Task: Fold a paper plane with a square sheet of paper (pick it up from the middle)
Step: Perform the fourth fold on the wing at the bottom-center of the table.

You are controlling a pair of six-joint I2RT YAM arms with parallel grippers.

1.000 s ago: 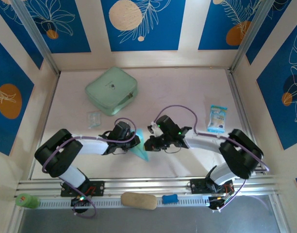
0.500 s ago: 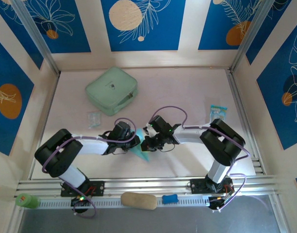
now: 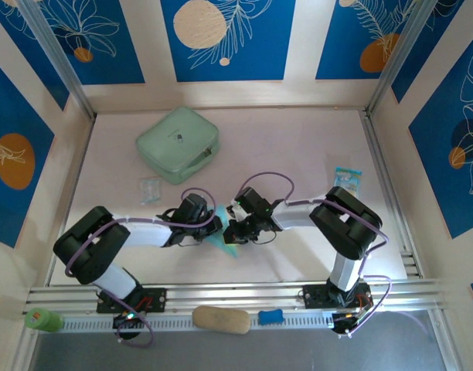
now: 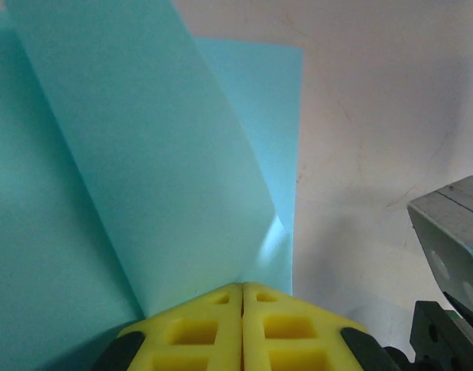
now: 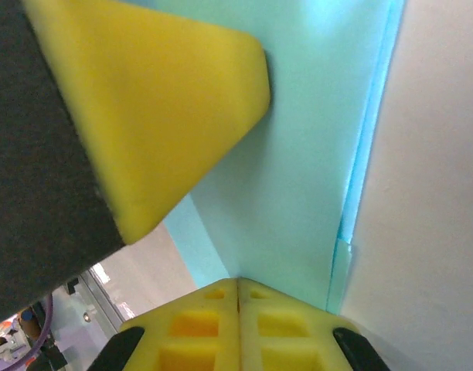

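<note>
On table (image 3: 298,147): paper plane (image 3: 226,238) before case (image 3: 178,144)

Right gripper (image 5: 238,290): pressing its yellow fingers tight together, pinching the near edge of the paper plane (image 5: 298,154).
Paper plane: spreading away ahead of the fingertips, its layered edge running along the right.
Left gripper (image 5: 167,93): reaching in ahead-left, its yellow tip lying over the paper.
Table (image 5: 437,193): showing pale, right of the fingers.

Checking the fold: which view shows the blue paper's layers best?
Left wrist: the paper spreads in overlapping layers. Right wrist has it half hidden by the left fingers; top external shows a mere sliver.
</note>
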